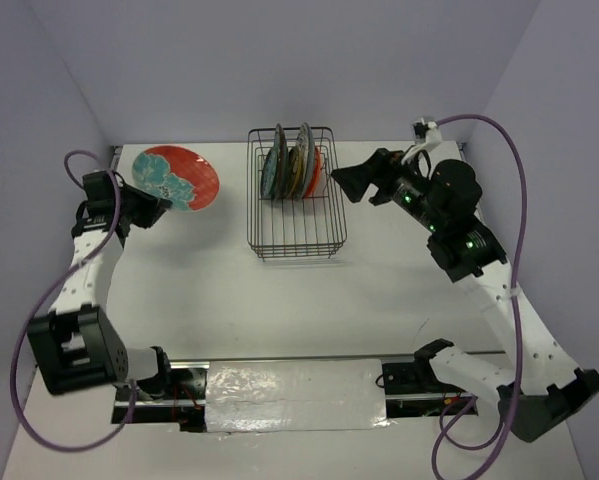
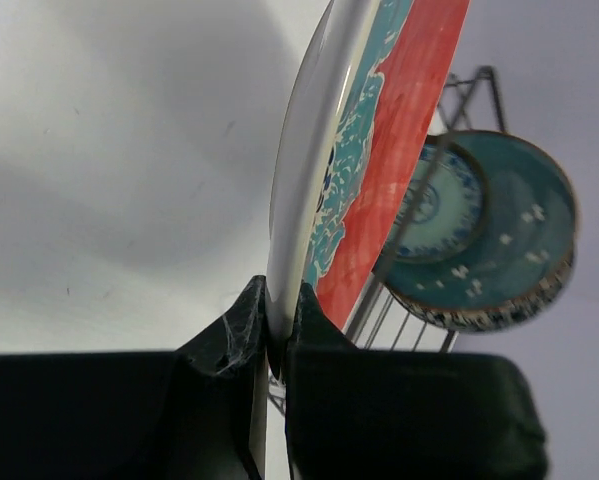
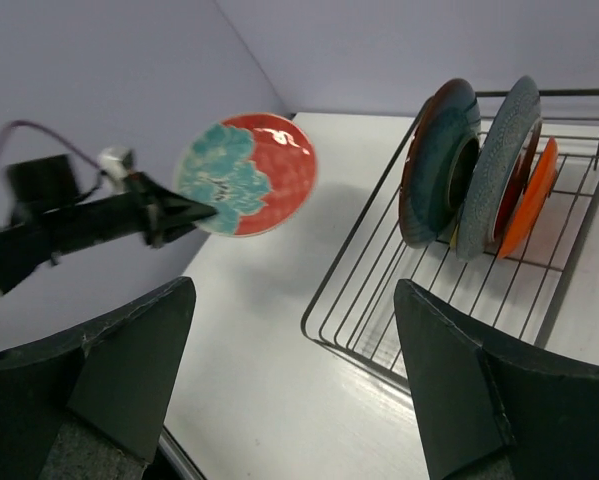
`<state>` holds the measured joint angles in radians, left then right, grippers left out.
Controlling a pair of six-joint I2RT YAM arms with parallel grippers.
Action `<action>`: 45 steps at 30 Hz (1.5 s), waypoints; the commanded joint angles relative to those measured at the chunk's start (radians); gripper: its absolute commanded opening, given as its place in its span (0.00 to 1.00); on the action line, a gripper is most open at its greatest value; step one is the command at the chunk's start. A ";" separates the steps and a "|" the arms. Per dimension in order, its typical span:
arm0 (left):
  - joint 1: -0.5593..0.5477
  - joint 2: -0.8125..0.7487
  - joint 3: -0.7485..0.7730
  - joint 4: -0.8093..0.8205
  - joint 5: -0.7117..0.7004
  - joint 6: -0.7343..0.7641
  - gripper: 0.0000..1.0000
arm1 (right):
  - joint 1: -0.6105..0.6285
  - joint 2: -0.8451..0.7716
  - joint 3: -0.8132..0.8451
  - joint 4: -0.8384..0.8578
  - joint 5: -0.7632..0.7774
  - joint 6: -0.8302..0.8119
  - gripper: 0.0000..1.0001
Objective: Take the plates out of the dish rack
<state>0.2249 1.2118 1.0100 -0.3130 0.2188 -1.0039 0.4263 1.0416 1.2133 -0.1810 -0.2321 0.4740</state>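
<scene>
Red-rimmed plate (image 1: 176, 178) pinched by its edge in my left hand (image 2: 276, 330), other plates (image 1: 294, 165) upright in the dish rack (image 1: 297, 240)

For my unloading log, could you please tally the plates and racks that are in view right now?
Red-rimmed plate, held in the left gripper: 1
Plates standing in the dish rack: 5, as far as their overlap shows
Dish rack: 1
Total: 7

Past our right gripper (image 3: 291, 300), its fingers spread wide, we see the left gripper (image 3: 192, 212) pinching the red-rimmed plate (image 3: 249, 172) by its rim above the counter's (image 3: 279, 350) far corner, other plates (image 3: 434, 160) upright in the dish rack (image 3: 359, 330).
</scene>
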 commanded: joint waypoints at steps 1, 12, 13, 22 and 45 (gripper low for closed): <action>0.027 0.122 0.013 0.370 0.234 -0.070 0.00 | -0.003 -0.084 -0.034 -0.012 0.022 -0.040 0.88; 0.042 0.388 -0.076 0.574 0.194 -0.087 0.00 | -0.004 -0.184 -0.116 -0.029 0.011 -0.081 0.90; 0.042 0.408 -0.083 0.549 0.180 -0.088 0.06 | -0.006 -0.169 -0.126 -0.026 0.008 -0.083 0.91; 0.044 0.424 -0.160 0.413 0.081 -0.124 0.75 | -0.004 0.012 -0.092 -0.077 0.032 -0.075 0.92; -0.078 -0.312 -0.057 -0.258 -0.303 0.477 1.00 | 0.210 1.081 1.037 -0.551 0.970 -0.230 0.63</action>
<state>0.1780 0.9813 0.9981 -0.5461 -0.0616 -0.6827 0.6170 2.0930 2.1750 -0.7212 0.6235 0.2928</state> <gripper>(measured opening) 0.995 0.652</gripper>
